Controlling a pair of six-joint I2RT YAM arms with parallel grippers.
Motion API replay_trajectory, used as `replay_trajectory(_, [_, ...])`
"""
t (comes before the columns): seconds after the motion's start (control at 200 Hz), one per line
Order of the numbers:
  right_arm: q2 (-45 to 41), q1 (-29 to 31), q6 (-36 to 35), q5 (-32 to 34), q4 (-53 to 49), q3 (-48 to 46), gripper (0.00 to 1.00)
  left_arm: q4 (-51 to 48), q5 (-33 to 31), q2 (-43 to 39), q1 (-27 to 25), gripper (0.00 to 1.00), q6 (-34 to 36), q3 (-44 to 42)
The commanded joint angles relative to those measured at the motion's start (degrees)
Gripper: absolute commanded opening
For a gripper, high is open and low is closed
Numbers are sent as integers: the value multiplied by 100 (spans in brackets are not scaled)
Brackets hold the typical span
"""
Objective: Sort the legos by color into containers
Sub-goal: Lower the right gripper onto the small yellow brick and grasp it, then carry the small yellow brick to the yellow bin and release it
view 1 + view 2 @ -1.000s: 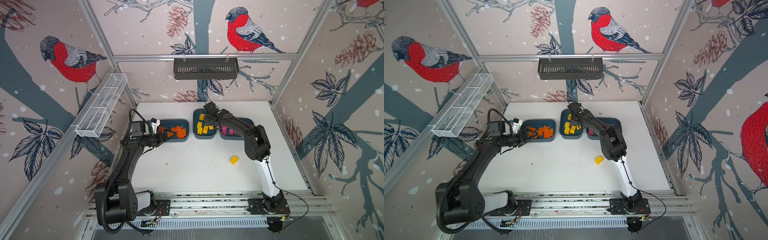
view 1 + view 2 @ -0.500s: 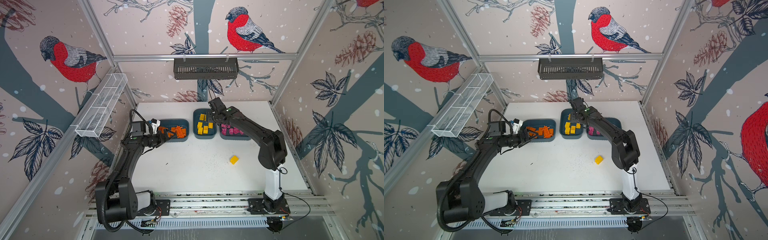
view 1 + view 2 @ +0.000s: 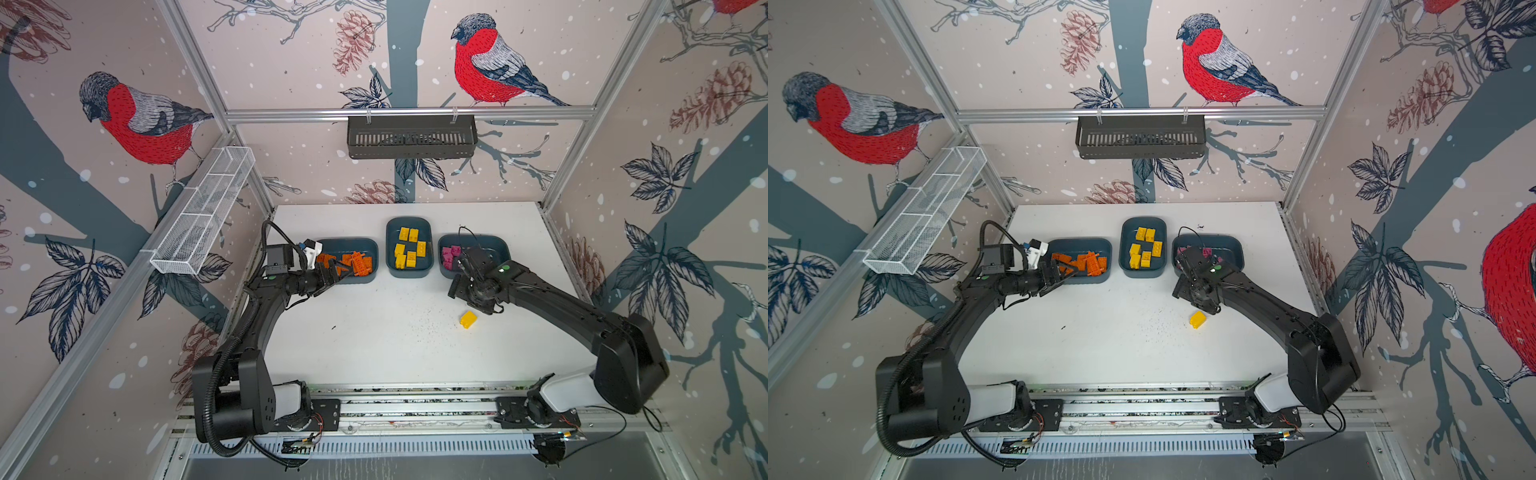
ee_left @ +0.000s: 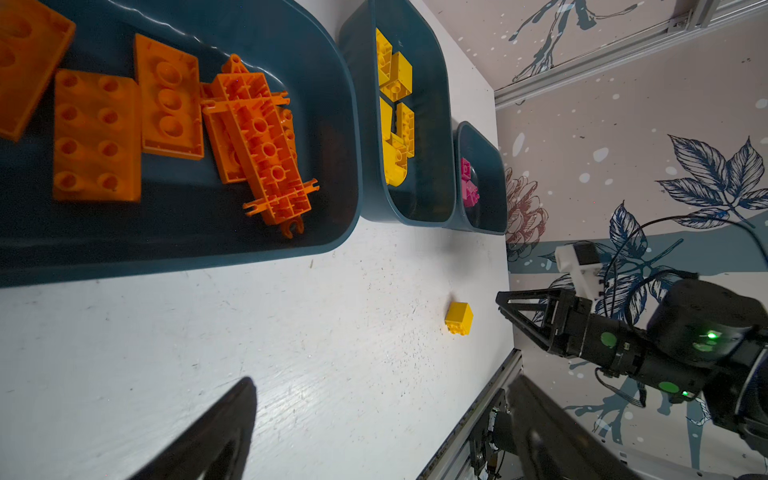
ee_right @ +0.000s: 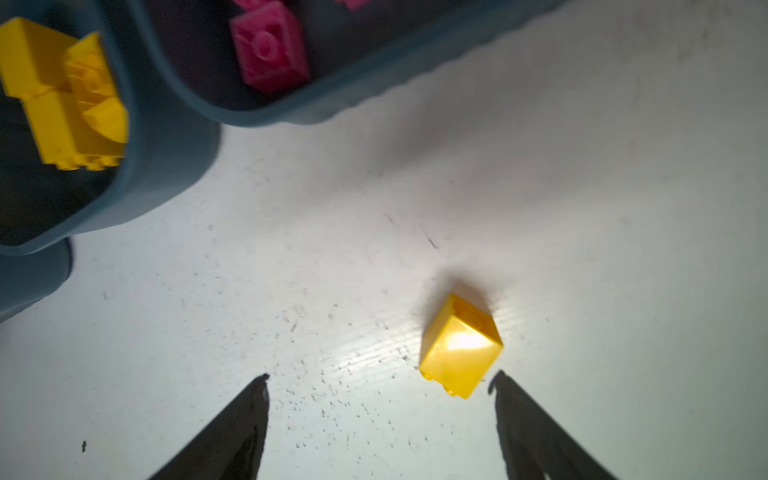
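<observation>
1. Currently the tabletop (image 3: 374, 353) carries three tubs across the upper centre of both top views. The left container (image 3: 349, 281) holds orange legos (image 3: 357, 264), the middle container (image 3: 409, 273) yellow legos (image 3: 409, 251), and the right container (image 3: 498, 245) pink legos (image 3: 451, 257).
2. Left hand (image 4: 382, 386): spread, empty, beside the left container.
3. Right hand (image 5: 382, 374): spread, empty, over bare tabletop.
4. Loose yellow lego (image 3: 468, 320): right of centre, just beside one right fingertip (image 5: 509, 403).
</observation>
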Motion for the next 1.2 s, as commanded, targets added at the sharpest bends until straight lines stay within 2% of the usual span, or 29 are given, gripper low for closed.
replay_trajectory(0.0, [-205, -107, 938, -371, 213, -495, 83, 246, 107, 4, -31, 94, -33, -19])
replay_trajectory(0.155, [-51, -203, 1192, -577, 650, -854, 81, 214, 85, -35, -37, 94, -16, -59])
replay_trajectory(0.355, [413, -236, 1213, -641, 1045, -954, 68, 128, 45, -106, -40, 94, 19, -65])
replay_trajectory(0.66, [782, -284, 876, -360, 934, -759, 31, 98, 100, -149, -41, 94, 8, -77])
replay_trajectory(0.906, [1005, 86, 7, 180, 486, 1068, 24, 93, 110, -55, -55, 94, -16, 106])
replay_trajectory(1.011, [1526, 129, -477, 282, 559, 1916, 23, 133, 129, 3, -94, 94, -76, 192])
replay_trajectory(1.196, [2553, 81, -924, 153, 928, 3162, 23, 184, 74, 52, -226, 94, -201, 354])
